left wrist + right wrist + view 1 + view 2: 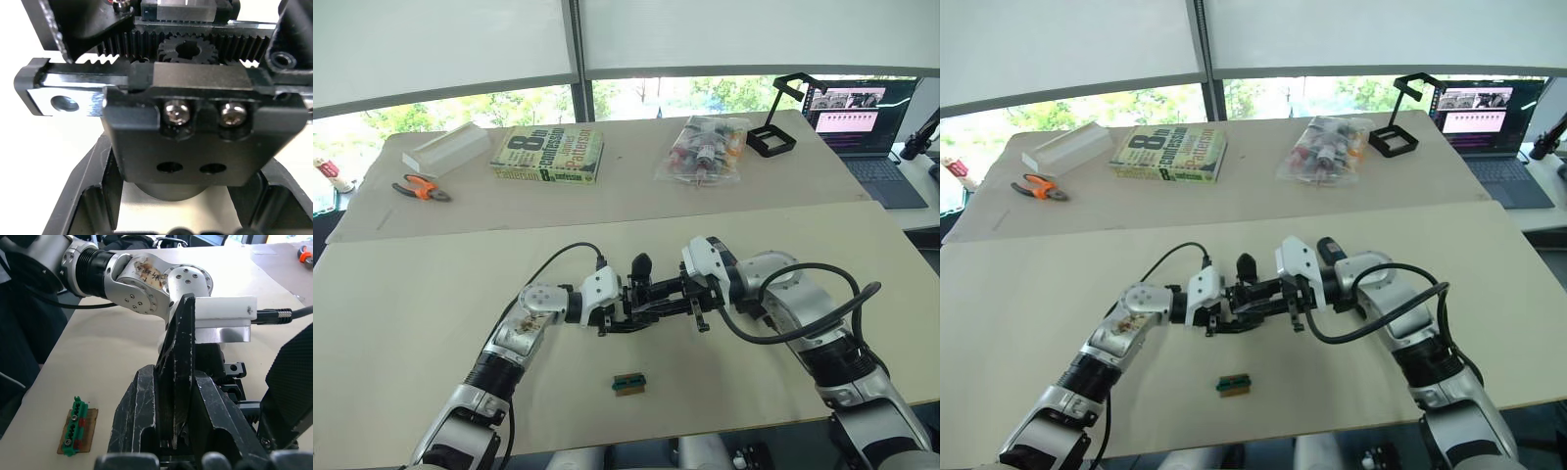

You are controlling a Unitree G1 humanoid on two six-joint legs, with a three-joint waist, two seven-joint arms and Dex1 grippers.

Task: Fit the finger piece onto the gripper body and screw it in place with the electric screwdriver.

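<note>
A matte black, toothed gripper body (195, 132) carries two silver screws. A glossy black tapered finger piece (177, 377) is scuffed pale. A small green-and-brown block (628, 383) lies on the beige tabletop (401, 333). Orange-handled pliers (421, 188) sit near a green-and-white book (548, 154) and a white rectangular box (446, 148).

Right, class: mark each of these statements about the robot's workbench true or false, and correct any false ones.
1. The orange-handled pliers lie on the far table. True.
2. The book stands upright on its edge. False: it lies flat.
3. The small green block lies on the near table, nearer the robot than the two grippers. True.
4. The laptop is closed. False: it is open, its screen lit.
5. The gripper body sits between the left gripper and the right gripper. True.
</note>
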